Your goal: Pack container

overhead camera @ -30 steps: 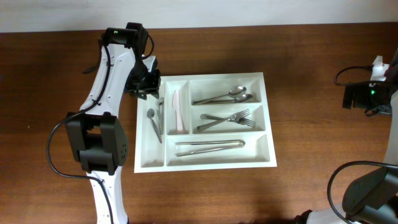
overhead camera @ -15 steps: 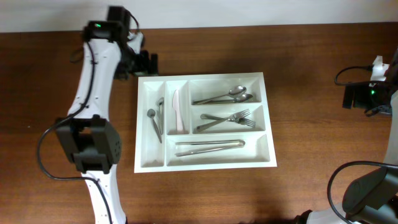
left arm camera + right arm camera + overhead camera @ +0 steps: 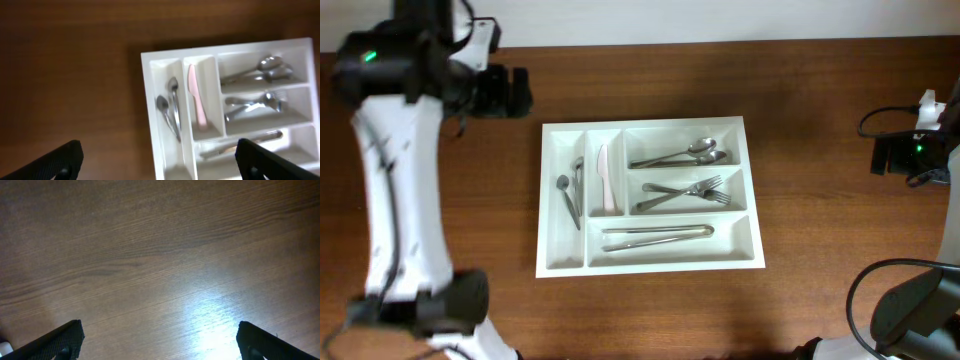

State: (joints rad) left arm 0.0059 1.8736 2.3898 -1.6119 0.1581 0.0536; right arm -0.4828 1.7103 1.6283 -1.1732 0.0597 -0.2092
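left fingers [image 3: 56, 161] spread wide, clear of container [image 3: 148, 100].

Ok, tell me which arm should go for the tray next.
Left, probably. The left gripper, open, hangs near the tray's corner, tray in its wrist view. The right gripper, also open, sits far off, seeing only bare table.

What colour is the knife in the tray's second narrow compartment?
The knife is pale pink; the left wrist view shows it best.
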